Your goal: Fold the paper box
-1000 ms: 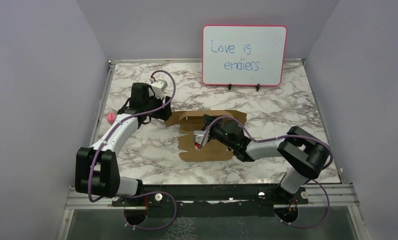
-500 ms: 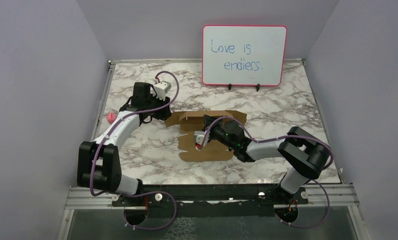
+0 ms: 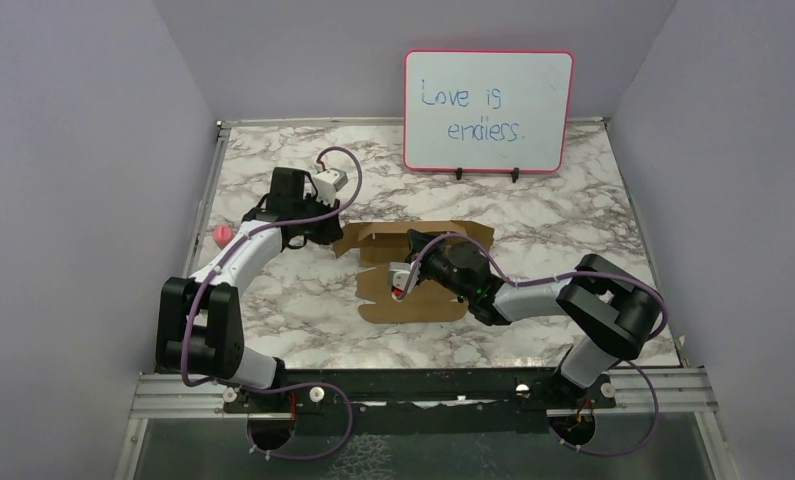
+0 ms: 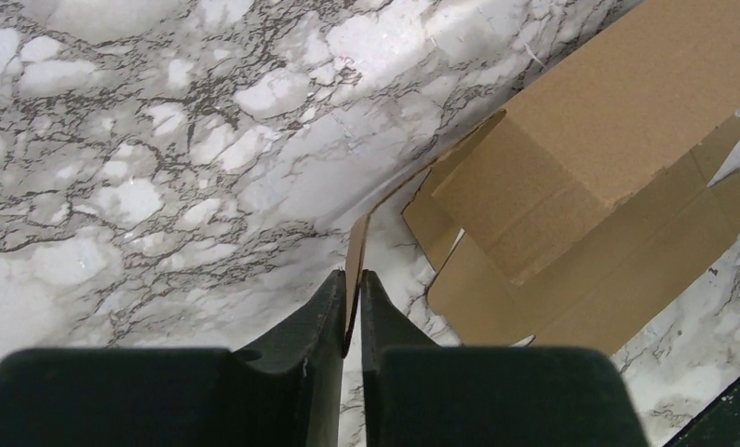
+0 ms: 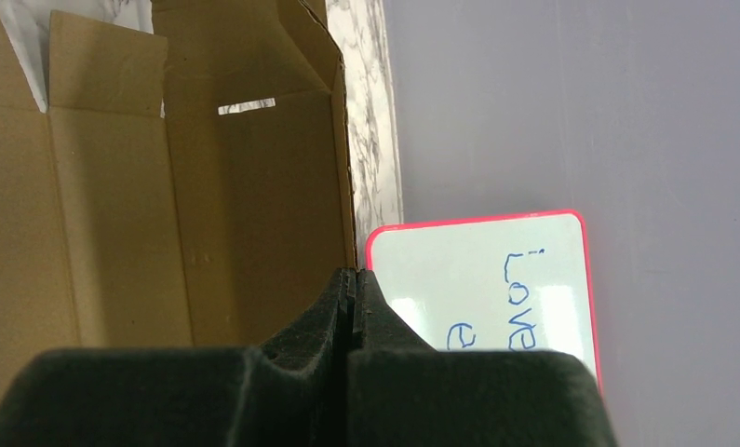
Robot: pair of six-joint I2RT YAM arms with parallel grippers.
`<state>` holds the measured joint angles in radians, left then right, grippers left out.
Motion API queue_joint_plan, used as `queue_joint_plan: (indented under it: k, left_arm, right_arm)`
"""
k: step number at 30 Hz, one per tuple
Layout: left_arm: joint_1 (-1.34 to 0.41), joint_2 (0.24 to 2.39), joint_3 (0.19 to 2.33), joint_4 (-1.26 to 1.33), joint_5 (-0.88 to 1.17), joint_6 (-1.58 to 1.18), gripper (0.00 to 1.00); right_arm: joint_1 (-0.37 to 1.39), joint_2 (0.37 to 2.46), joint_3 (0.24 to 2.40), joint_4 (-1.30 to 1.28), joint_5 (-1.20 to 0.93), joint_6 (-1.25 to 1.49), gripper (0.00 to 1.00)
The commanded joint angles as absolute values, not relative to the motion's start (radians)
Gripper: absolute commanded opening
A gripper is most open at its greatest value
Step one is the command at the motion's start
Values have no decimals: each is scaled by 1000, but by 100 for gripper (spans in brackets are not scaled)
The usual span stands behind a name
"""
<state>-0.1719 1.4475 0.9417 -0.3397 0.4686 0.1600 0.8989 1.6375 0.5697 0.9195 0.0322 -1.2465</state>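
Two box (image 3: 425, 306) edges hidden between fingers (image 4: 316, 328)

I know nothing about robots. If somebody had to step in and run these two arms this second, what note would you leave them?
Left gripper: shut on a thin raised flap at the left end of the paper box.
Right gripper: shut on the edge of a lifted panel.
Box: a partly folded sheet on the table, in front of the whiteboard.
Done: some flaps and panels are lifted.
Left: the walls are not closed up, so no finished box shape yet.
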Motion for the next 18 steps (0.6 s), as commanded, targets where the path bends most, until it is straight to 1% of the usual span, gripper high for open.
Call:
queue_joint_plan:
  k: [1, 9, 15, 18]
  left_arm:
    - [-209, 1413, 957, -360, 496, 151, 9]
    - [-364, 1389, 976, -369, 258, -50, 9]
    - [-395, 1387, 952, -315, 141, -226, 8]
    - [-402, 1371, 909, -240, 122, -300, 8]
  right_arm:
    - [907, 1607, 556, 992, 27, -1244, 1]
    - [906, 1613, 578, 979, 53, -1280, 1]
    - [904, 1635, 618, 973, 87, -1309, 1]
    - [902, 1649, 629, 972, 95, -1319, 1]
